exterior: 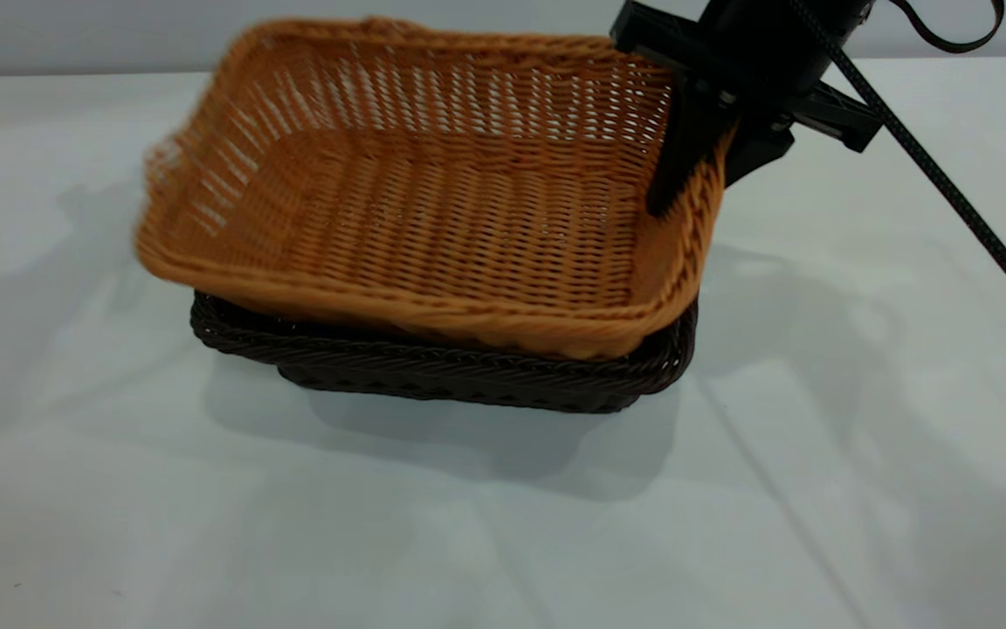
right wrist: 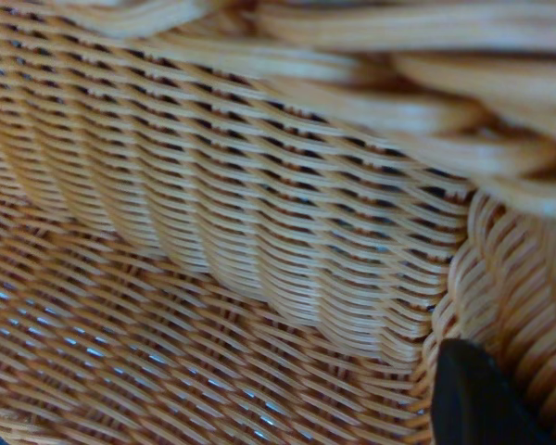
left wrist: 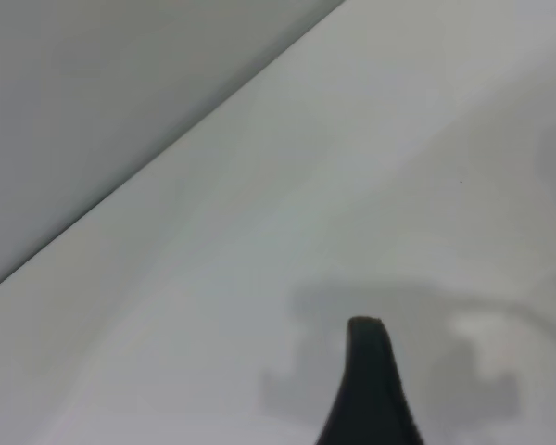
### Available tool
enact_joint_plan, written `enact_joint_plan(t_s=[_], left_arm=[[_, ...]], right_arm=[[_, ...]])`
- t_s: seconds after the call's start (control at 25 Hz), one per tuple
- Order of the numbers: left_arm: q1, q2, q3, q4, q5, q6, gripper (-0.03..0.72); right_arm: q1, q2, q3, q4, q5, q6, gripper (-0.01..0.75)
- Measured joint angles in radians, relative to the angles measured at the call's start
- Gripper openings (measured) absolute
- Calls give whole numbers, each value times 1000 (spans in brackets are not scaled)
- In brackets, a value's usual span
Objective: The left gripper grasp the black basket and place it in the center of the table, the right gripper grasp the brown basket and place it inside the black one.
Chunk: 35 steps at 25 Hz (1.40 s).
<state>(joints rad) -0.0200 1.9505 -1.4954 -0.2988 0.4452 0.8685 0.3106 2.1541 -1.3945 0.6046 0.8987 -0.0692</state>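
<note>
The black basket (exterior: 468,371) stands on the table (exterior: 861,437) near the middle. The brown basket (exterior: 433,201) lies tilted on top of it, its near rim above the black rim and its left end raised and blurred. My right gripper (exterior: 699,188) is shut on the brown basket's right wall, one finger inside and one outside. The right wrist view is filled with the brown basket's weave (right wrist: 213,213), with one dark finger (right wrist: 473,399) against it. My left gripper is out of the exterior view; its wrist view shows one finger (left wrist: 371,389) above bare table (left wrist: 259,278).
A black cable (exterior: 948,192) runs from the right arm down toward the right edge. A pale wall stands behind the table's far edge (exterior: 75,74). Bare tabletop lies in front of and to both sides of the baskets.
</note>
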Motion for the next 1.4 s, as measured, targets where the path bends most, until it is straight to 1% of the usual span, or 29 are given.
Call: enact_joint_plan(t_s=[0.16,0.24,0.28,0.36,0.56,0.64,0.68,0.84,0.96,1.2,1.32,1.4], left_arm=[[0,0,0,0,-1,0,489],[0,0,0,0,-3,0,489],[0,0,0,0,-3,0,489],[0,0,0,1,-7,0,489],[0,-12,0,1,-16,0,489],[0,-36,0,1,-18,0,489],[0,-55,0,1,-18,-4,489],[0,-174,0,2,4,-61,489],[0,-300,0,2,72,-131,489],[0,-558,0,4,353,-299,489],[0,-667,0,6,467,-360,489],[0,-728,0,8,533,-409,489]], right_arm=[[-1,34,-31,-59,1,40,75],[-1,43,-34,-60,1,46,104],[-1,44,-34,-60,1,49,130],[-1,45,-34,-60,1,48,208],[-1,40,-34,-63,1,-18,468],[-1,20,-34,-81,1,-29,534],[-1,5,-35,-102,2,-30,556],[-2,-135,-69,-231,32,11,578],[-3,-298,-89,-310,62,45,581],[-2,-669,-91,-328,151,59,581],[-2,-829,-88,-326,215,59,581],[-2,-933,-61,-323,245,59,581]])
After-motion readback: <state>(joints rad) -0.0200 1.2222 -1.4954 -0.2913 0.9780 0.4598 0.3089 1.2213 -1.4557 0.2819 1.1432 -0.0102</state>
